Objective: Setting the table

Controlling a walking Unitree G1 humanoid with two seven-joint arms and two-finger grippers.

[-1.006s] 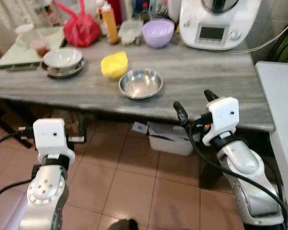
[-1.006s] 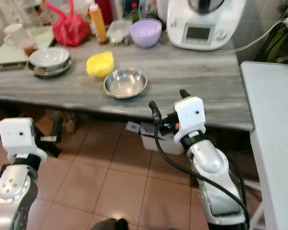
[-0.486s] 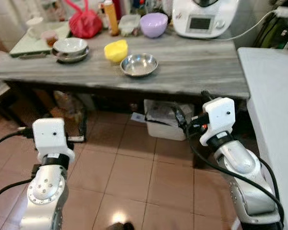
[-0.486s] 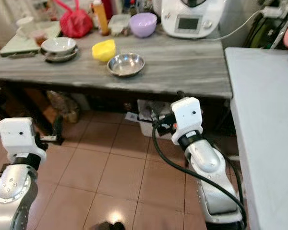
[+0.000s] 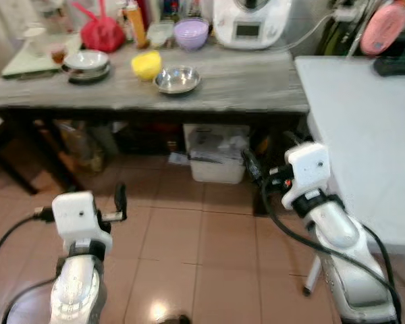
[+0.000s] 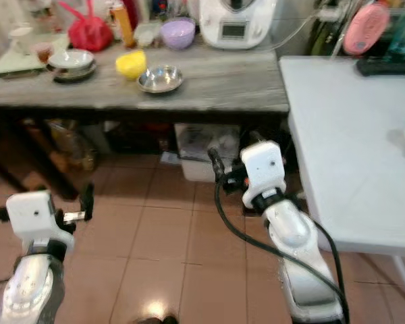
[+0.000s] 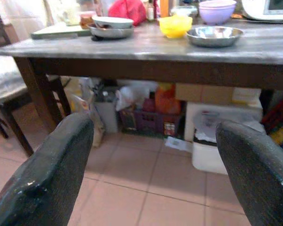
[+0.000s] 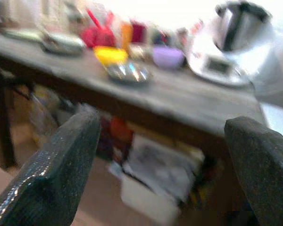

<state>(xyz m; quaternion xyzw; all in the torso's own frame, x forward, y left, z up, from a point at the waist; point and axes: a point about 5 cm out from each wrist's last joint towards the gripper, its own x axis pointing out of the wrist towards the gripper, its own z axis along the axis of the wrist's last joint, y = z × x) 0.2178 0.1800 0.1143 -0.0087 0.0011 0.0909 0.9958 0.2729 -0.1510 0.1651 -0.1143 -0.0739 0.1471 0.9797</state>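
Both grippers, left and right, are hanging wide apart, empty; the shiny round steel bowl, upper left, looks light and slippery, best pinched at its rim.

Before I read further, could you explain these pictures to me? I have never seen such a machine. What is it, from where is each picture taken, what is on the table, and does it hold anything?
This is a walking robot with two silver arms, each ending in a two-fingered black claw. Two pictures come from its head, looking down; there you see the left claw and right claw above a tiled floor. The other two come from wrist cameras, looking out between the dark fingers. Both claws are open and hold nothing. Ahead stands a grey table with a steel bowl, a yellow bowl, a purple bowl, stacked dishes, a red bag and a white kitchen machine. A white table is on its right.
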